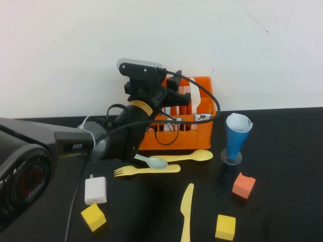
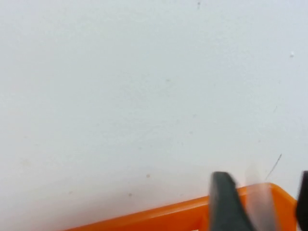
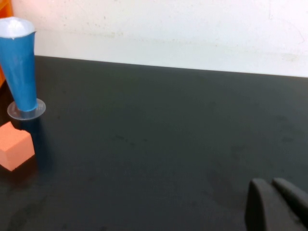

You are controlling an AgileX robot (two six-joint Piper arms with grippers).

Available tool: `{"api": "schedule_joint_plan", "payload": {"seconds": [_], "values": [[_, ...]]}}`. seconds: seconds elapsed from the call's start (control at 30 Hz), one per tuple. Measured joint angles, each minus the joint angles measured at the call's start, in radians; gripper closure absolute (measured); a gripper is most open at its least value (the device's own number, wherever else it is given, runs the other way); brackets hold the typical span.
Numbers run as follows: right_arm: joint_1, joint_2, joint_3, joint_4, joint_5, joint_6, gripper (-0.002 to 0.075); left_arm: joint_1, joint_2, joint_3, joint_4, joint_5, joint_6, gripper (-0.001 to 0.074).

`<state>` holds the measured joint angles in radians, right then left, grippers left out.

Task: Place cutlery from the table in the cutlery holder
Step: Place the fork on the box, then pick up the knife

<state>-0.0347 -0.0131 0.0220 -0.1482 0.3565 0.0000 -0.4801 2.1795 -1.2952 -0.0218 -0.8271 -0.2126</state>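
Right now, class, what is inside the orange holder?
Pale pieces stand inside the holder, near its far right corner. The left gripper, fingers open, hovers over it, and the arm hides the left compartments. The right gripper, fingers shut, stays well above the table.

Setting read as a robot test bench in a lab. Matte black table (image 1: 282,151) against a bare white wall (image 1: 75,45) filling the upper frame. Staged props lower centre: yellow cubes (image 1: 225,227), orange block (image 1: 244,185), blue cone cup (image 1: 236,137).
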Motion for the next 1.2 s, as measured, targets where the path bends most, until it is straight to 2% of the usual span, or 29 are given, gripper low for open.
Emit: {"api": "schedule_joint_plan", "payload": {"seconds": [0.13, 0.27, 0.37, 0.47, 0.6, 0.7, 0.87, 1.1, 1.2], "values": [[0.0, 0.0, 0.0, 0.0, 0.0, 0.0, 0.0729, 0.0, -0.031, 0.0, 0.006, 0.069, 0.0, 0.0337], [0.0, 0.0, 0.0, 0.0, 0.0, 0.0, 0.0729, 0.0, -0.113, 0.0, 0.065, 0.14, 0.0, 0.0315], [0.0, 0.0, 0.0, 0.0, 0.0, 0.0, 0.0729, 0.0, -0.2, 0.041, 0.114, 0.128, -0.002, 0.0322], [0.0, 0.0, 0.0, 0.0, 0.0, 0.0, 0.0729, -0.007, -0.296, 0.143, 0.129, 0.063, -0.002, 0.0388], [0.0, 0.0, 0.0, 0.0, 0.0, 0.0, 0.0729, -0.01, -0.436, 0.313, 0.165, 0.023, -0.002, 0.0592], [0.0, 0.0, 0.0, 0.0, 0.0, 0.0, 0.0729, -0.01, -0.534, 0.419, 0.196, 0.065, -0.006, 0.0692], [0.0, 0.0, 0.0, 0.0, 0.0, 0.0, 0.0729, -0.01, -0.663, 0.526, 0.275, 0.208, -0.095, 0.0728], [0.0, 0.0, 0.0, 0.0, 0.0, 0.0, 0.0729, -0.019, -0.75, 0.539, 0.488, 0.54, -0.371, 0.0734], [0.0, 0.0, 0.0, 0.0, 0.0, 0.0, 0.0729, -0.038, -0.754, 0.539, 0.519, 0.696, -0.427, 0.0734]]}}
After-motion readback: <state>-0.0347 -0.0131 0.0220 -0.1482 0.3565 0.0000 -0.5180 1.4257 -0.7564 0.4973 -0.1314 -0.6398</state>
